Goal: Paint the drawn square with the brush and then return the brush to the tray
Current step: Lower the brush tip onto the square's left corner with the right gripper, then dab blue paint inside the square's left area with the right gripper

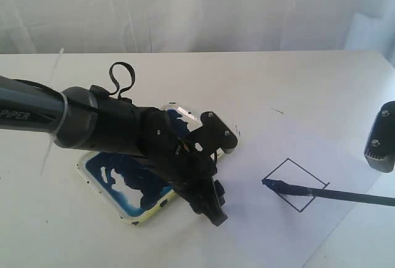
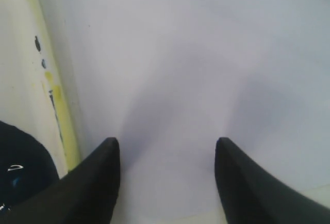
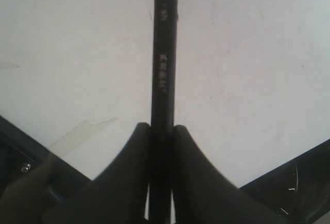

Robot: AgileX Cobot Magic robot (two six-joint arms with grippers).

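Where the white paper (image 1: 259, 234) covers the near right of the table, the painting takes place. At left, the left gripper (image 1: 216, 172) hangs idle, jaws wide, over the right edge of the blue-smeared tray (image 1: 137, 219). The drawn square (image 1: 295, 174) lies right of centre, with no fill visible. The right gripper (image 3: 162, 131) clamps the brush (image 1: 336, 194) by its handle, with the loaded tip at the square's left corner. Painting appears to be at its start. The next move calls for light strokes across the interior, inside the outline.
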